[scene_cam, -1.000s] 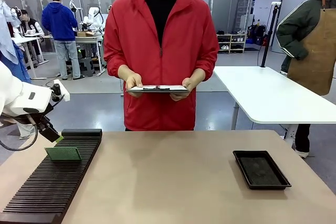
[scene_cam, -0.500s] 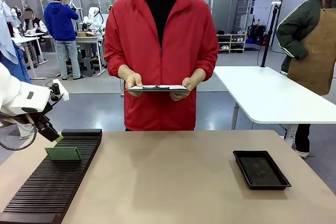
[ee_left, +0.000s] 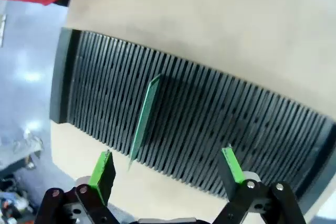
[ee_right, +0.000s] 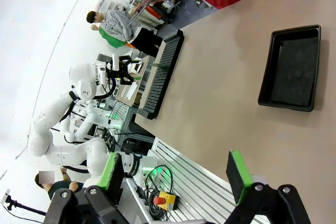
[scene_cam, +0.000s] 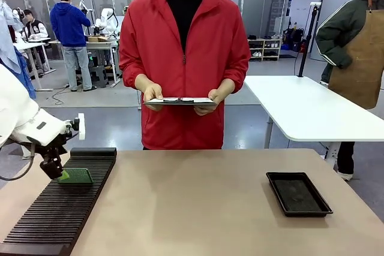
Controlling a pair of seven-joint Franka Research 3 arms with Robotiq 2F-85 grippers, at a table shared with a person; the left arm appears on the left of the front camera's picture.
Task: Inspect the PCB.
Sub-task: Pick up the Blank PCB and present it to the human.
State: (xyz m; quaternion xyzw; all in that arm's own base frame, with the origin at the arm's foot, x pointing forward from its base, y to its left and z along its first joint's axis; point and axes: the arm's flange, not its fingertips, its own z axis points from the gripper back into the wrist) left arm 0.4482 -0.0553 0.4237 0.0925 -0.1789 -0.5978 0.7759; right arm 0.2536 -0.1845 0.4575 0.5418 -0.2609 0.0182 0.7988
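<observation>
The green PCB (scene_cam: 77, 176) stands on edge in a slot of the long black slotted rack (scene_cam: 60, 214) at the table's left. My left gripper (scene_cam: 59, 173) hangs low at the board's left end, open. In the left wrist view the PCB (ee_left: 144, 121) shows as a thin green strip just ahead of my left gripper (ee_left: 168, 166) and a little left of the gap's middle; nothing is between the green pads (ee_left: 104, 167). My right gripper (ee_right: 174, 176) stands open off the table's near edge, holding nothing.
A black shallow tray (scene_cam: 298, 193) lies at the right of the table, also in the right wrist view as the tray (ee_right: 291, 69). Across the table a person in a red jacket holds a white clipboard (scene_cam: 180, 101) with both hands. The tabletop (scene_cam: 192, 202) between rack and tray is bare.
My left gripper has dropped a little and turned, now sitting right at the PCB's left end. The PCB, tray and person have not moved.
</observation>
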